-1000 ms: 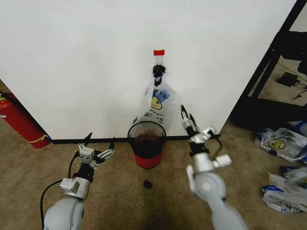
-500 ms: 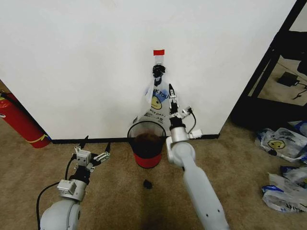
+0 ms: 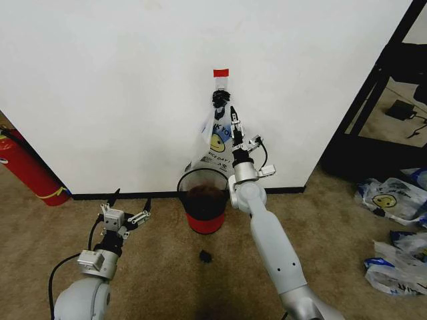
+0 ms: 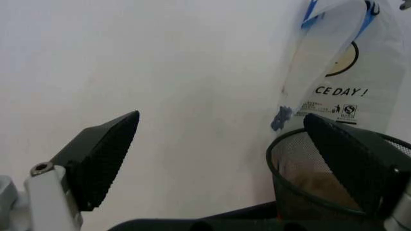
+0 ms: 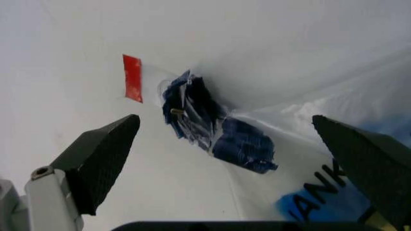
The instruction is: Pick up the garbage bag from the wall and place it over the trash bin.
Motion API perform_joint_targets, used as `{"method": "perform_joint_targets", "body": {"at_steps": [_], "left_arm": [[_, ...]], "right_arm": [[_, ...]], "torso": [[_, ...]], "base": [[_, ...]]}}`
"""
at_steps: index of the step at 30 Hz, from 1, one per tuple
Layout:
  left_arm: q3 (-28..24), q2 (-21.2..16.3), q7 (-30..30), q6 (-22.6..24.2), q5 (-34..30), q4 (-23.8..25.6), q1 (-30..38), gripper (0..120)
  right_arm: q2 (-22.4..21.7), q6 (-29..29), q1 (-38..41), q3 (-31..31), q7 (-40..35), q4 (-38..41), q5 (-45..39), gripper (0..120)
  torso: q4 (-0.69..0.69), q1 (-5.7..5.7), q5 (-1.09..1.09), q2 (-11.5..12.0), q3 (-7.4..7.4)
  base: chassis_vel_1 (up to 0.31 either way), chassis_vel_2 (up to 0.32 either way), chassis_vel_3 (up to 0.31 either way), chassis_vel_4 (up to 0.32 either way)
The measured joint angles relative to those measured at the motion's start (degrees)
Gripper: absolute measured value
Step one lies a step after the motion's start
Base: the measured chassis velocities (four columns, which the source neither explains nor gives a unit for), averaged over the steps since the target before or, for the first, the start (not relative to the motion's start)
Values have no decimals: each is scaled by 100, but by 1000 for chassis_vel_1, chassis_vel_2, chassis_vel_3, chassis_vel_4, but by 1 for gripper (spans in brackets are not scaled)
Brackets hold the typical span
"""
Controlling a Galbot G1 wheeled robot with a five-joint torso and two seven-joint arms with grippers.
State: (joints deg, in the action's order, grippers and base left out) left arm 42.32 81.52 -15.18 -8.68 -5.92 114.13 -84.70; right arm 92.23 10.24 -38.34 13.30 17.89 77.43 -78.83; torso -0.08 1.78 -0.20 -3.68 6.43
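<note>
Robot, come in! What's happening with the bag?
Right tool open, up at garbage bag. Bag on wall hook. Left tool open, low. Trash bin below, nothing blocking.

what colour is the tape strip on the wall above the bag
Red. The tape strip sits just above the garbage bag; clearest in the right wrist view.

A: What sits nearest the red tape strip (image 5: pixel 132 77)?

B: The brass-coloured hook (image 5: pixel 192 113), just beside it on the white wall (image 5: pixel 270 33), with the bunched dark blue handles of the garbage bag (image 5: pixel 334 125) caught on it.

A: And the bag itself?

B: It spreads away from the hook, thin and translucent, with black lettering over a blue patch on the part farthest from the tape.

A: The right gripper (image 5: pixel 244 159)?

B: Its two dark fingers stand wide apart, the hook and handles between them, touching neither.
</note>
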Motion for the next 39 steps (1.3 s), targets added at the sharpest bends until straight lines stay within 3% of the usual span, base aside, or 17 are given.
{"method": "perform_joint_targets", "body": {"at_steps": [10,24,35,39], "left_arm": [[-11,-3,-1,-28,10,-45,26,100],[50,-15,8,-99,66,24,-154,100],[118,-18,22,-136,76,125,-294,100],[118,-4,23,-146,87,129,-313,100]], "right_arm": [[-6,-69,-68,-290,132,159,169,100],[-12,-139,276,-171,435,-453,169,99],[-9,-120,434,-146,512,-705,239,61],[-7,-117,448,-145,540,-768,269,58]], "torso": [[2,-1,0,0,0],[0,0,0,0,0],[0,-1,0,0,0],[0,-1,0,0,0]], "base": [[0,0,0,0],[0,0,0,0],[0,0,0,0],[0,0,0,0]]}}
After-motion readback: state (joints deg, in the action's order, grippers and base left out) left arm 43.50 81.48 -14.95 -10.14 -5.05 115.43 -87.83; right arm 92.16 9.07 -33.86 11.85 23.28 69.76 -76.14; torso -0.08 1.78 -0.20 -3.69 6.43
